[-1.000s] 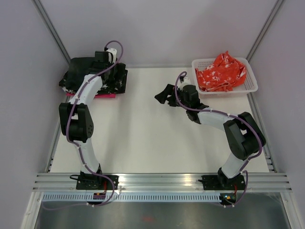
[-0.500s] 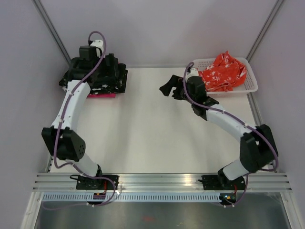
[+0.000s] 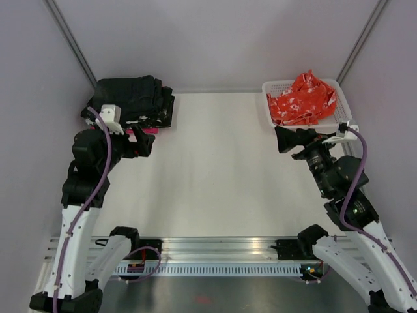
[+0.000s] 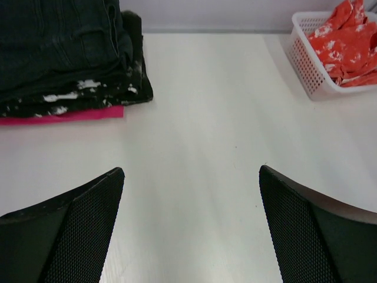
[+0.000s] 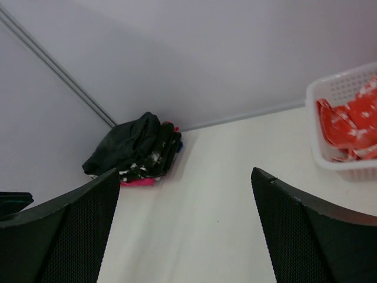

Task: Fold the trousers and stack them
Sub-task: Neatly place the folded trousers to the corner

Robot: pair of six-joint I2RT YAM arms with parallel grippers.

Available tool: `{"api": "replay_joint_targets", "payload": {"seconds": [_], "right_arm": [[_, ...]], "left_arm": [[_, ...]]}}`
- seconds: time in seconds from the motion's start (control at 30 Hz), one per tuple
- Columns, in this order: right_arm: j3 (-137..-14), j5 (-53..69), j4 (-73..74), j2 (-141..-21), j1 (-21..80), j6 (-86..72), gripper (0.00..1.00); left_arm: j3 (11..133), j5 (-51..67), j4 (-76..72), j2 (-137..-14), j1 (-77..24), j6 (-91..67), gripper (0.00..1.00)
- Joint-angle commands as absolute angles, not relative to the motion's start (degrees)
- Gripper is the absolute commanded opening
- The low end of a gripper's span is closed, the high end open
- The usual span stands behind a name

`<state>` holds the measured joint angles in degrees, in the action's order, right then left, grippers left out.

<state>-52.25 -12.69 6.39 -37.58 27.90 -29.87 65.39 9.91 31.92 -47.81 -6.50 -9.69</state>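
Trousers point(image 3: 127, 96) sit folded on top of the pile in the table's far-left corner, solid black. Their left side is tight to the table's left edge, and the back wall is right behind them. Under them in the left wrist view lies a black cloth speckled with white point(image 4: 88, 94), and at the bottom a pink cloth point(image 4: 59, 115) shows as a strip along the pile's near edge.

Left gripper point(image 3: 144, 140) is just on the near side of that pile, jaws spread wide with nothing between them. Its wrist view shows both fingers apart over bare white table point(image 3: 215, 176), with the pile ahead and to the left and clear of the fingertips.

Over on the right, the right gripper point(image 3: 281, 139) is near the front wall of the white basket point(image 3: 267, 104), also wide open and empty. It points left across the table, and its own camera looks all the way to the trousers in the far corner. The basket occupies the far-right corner, close to the right edge, with an orange-red cloth with small white print point(image 3: 303, 98) heaped in it and rising above the rim.

Between pile and basket there is a broad stretch of plain tabletop, running from the back wall down to the metal rail point(image 3: 221, 246) at the near edge where both arm bases are bolted.
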Motion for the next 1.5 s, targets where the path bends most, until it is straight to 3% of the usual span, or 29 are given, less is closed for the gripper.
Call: {"api": "replay_joint_targets", "payload": {"seconds": [0.0, 0.3, 0.5, 1.23, 1.47], "right_arm": [[-47.4, -18.0, 18.4, -30.4, 27.9, -30.0, 0.98], [-40.8, -20.2, 26.8, -14.1, 27.9, -34.4, 0.98], [-36.7, -20.7, 26.6, -9.0, 27.9, -35.3, 0.98], [-29.7, -19.2, 17.9, -12.5, 27.9, -34.2, 0.98], [-32.7, -20.4, 22.3, -11.1, 27.9, -32.3, 0.98]], "left_arm": [[57.9, 12.3, 34.0, -41.3, -6.6, -13.4, 1.00], [45.8, 13.6, 31.3, -24.5, -6.6, -15.4, 1.00], [40.9, 12.8, 31.6, -21.0, -6.6, -16.9, 1.00], [35.3, 11.8, 30.8, -18.6, -6.6, -18.4, 1.00], [35.4, 11.6, 30.7, -19.9, -6.6, -18.3, 1.00]]}}
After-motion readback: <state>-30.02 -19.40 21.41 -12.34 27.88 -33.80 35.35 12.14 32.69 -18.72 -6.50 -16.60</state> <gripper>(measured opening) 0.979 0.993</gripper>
